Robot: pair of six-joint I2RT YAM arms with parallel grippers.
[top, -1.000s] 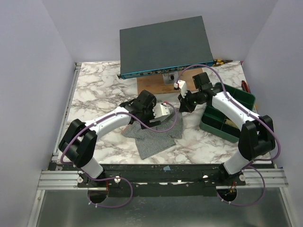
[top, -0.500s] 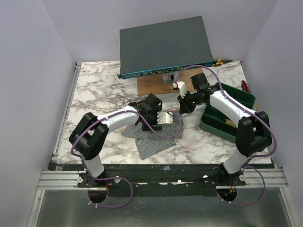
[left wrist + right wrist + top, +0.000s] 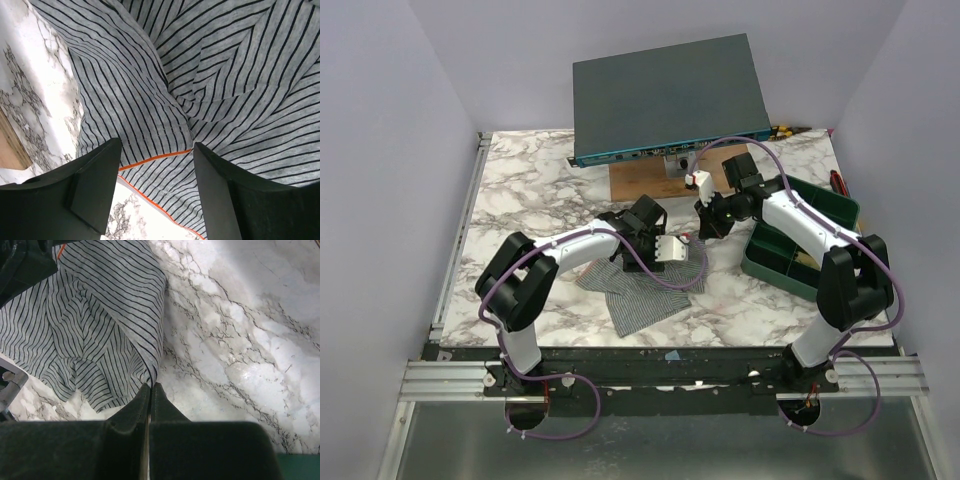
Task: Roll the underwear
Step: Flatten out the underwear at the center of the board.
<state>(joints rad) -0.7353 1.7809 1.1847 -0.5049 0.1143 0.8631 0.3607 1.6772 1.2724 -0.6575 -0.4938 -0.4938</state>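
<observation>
The grey, black-striped underwear (image 3: 645,292) with orange trim lies crumpled on the marble table in front of both arms. My left gripper (image 3: 675,247) hovers low over its far edge. In the left wrist view this gripper (image 3: 156,172) is open, its fingers (image 3: 92,187) either side of the orange-trimmed hem (image 3: 150,160), holding nothing. My right gripper (image 3: 706,226) is at the cloth's far right corner. In the right wrist view it (image 3: 151,388) is shut, its tips pinching the taut edge of the underwear (image 3: 100,325).
A dark flat case (image 3: 670,95) rests on a wooden block (image 3: 645,180) at the back. A green compartment tray (image 3: 805,235) stands at the right, under the right forearm. Bare marble (image 3: 520,200) lies to the left.
My left arm has lowered its gripper over the underwear's far edge. My right gripper has hardly moved and stays shut.
</observation>
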